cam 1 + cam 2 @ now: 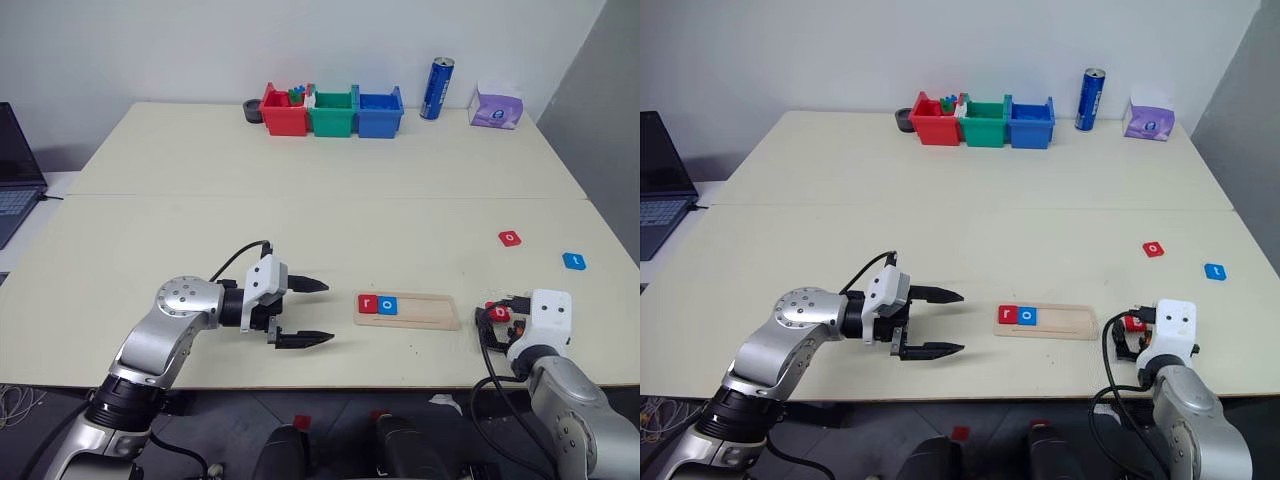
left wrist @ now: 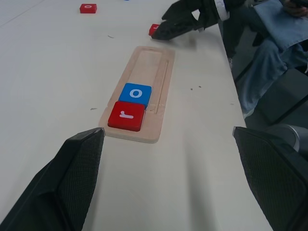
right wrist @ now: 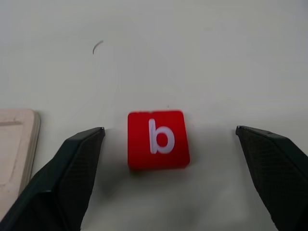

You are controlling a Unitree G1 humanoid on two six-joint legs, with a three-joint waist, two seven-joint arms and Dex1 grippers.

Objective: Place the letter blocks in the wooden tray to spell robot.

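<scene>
Letter blocks r [image 2: 126, 116] and o [image 2: 135, 94] sat in the wooden tray [image 2: 144, 62]; right gripper [image 3: 168, 144] fingers stood open around b [image 3: 158, 139], needing closing, left gripper [image 1: 310, 312] open, idle.

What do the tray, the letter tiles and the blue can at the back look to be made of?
The wooden tray: pale unfinished-looking wood, matte, faint grain and a routed groove. The red r tile and blue o tile: smooth, evenly coloured, rounded edges, white letters; probably plastic or painted wood, I cannot tell which. The blue can: likely metal, with a glossy sheen and silvery top rim.
</scene>
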